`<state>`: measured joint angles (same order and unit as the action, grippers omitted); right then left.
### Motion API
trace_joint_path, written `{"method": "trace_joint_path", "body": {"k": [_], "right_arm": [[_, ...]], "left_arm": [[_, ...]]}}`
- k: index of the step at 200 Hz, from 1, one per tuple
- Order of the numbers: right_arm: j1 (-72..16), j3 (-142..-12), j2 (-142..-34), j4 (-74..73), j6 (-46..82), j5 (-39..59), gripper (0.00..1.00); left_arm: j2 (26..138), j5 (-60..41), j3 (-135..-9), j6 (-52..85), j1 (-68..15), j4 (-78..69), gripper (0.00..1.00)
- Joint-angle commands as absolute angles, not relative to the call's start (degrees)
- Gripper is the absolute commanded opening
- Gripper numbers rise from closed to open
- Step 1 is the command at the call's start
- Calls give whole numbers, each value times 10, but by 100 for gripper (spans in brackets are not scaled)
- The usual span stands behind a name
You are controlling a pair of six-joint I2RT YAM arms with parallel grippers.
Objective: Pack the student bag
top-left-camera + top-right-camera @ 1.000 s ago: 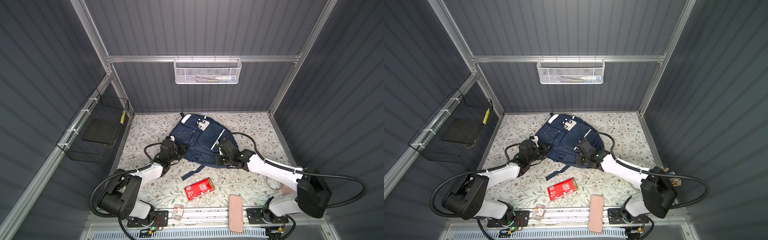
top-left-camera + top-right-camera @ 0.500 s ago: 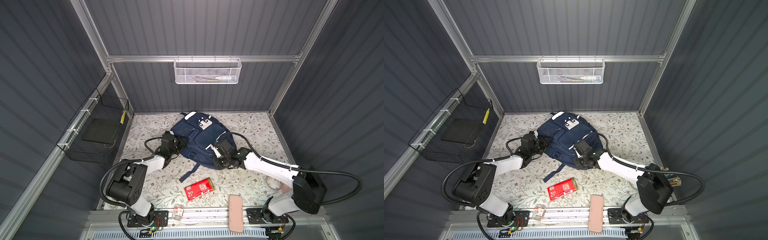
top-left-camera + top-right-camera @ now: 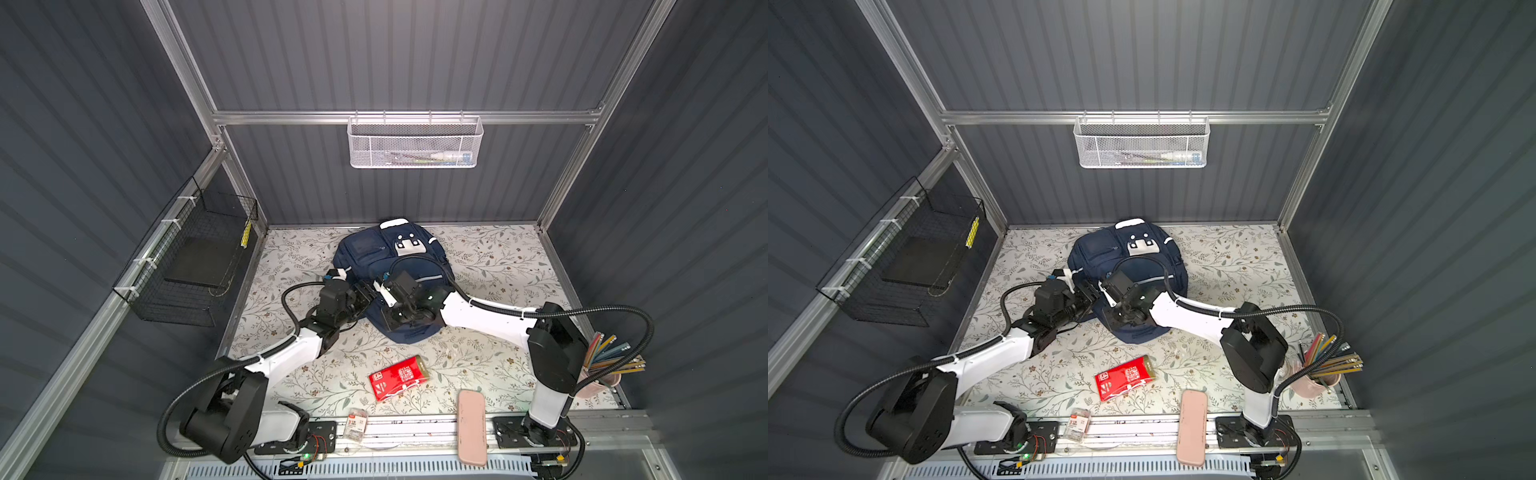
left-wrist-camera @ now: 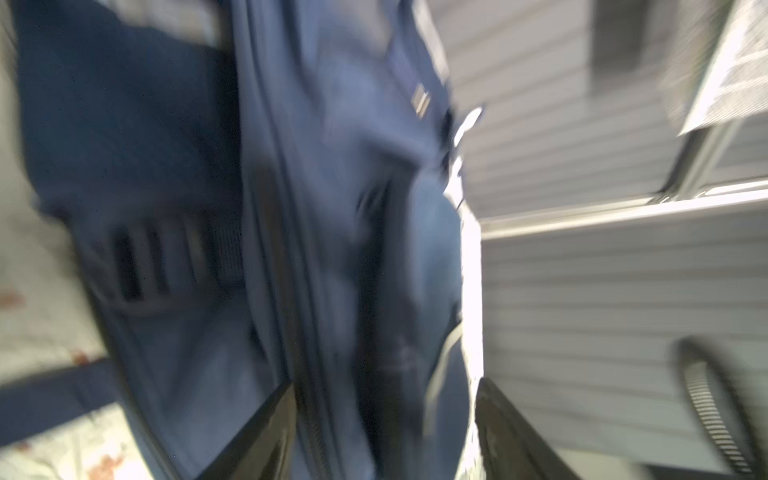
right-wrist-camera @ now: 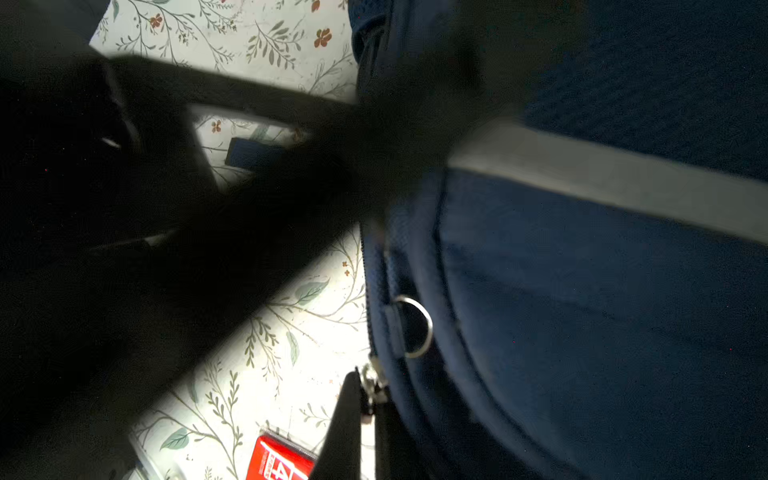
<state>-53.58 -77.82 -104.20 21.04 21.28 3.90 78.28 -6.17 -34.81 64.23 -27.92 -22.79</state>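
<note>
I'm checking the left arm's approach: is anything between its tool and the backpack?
Nothing visible does. The left tool stands open with the side of the backpack right between its fingers. The right tool is shut on a zip pull at its near edge, off to the side, not in the left tool's way.

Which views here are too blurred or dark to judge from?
Left wrist view: heavy motion blur smears the student bag. Right wrist view: a dark, unfocused shape blocks much of it, though the metal ring reads sharp. Both top views: crisp, evenly lit.
</note>
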Motion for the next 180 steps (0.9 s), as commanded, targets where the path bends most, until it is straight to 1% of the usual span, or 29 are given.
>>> {"method": "trace_joint_path", "body": {"k": [1, 12, 19, 23, 28, 31, 37, 41, 45, 55, 60, 89, 119, 154, 168, 180], "right_arm": [[-544, -774, -1030, 172, 224, 50, 0], [-545, -768, -1026, 170, 226, 49, 0], [-545, -763, -1023, 171, 227, 47, 0], [-545, -761, -1022, 170, 228, 46, 0], [-545, -759, -1021, 173, 227, 43, 0], [-545, -759, -1020, 176, 227, 40, 0], [-544, -757, -1017, 183, 228, 29, 0], [-543, -753, -1014, 187, 229, 22, 0], [-542, -747, -1011, 190, 229, 17, 0], [-535, -729, -997, 197, 228, 4, 0], [-530, -718, -989, 202, 229, -4, 0], [-487, -644, -932, 240, 217, -45, 0], [-407, -585, -888, 242, 184, -41, 0], [-304, -607, -916, 234, 136, -41, 0], [-281, -617, -925, 229, 130, -42, 0], [-281, -628, -925, 239, 125, -37, 0]], "left_arm": [[839, -82, -344, 676, -287, -274, 67], [859, -89, -349, 680, -294, -286, 65], [866, -91, -349, 681, -296, -291, 58], [867, -91, -348, 683, -297, -294, 53], [867, -89, -345, 684, -297, -299, 44], [865, -88, -342, 684, -297, -301, 36], [861, -84, -339, 684, -296, -301, 18], [855, -80, -338, 683, -294, -295, 10], [849, -76, -338, 678, -292, -286, 5], [831, -69, -343, 668, -285, -252, 4], [823, -68, -345, 663, -281, -239, 0], [781, -84, -353, 639, -244, -191, 0], [753, -100, -358, 621, -214, -162, 0], [720, -117, -367, 618, -194, -135, 0], [722, -120, -376, 613, -192, -123, 0], [738, -129, -379, 612, -192, -132, 0]]}}
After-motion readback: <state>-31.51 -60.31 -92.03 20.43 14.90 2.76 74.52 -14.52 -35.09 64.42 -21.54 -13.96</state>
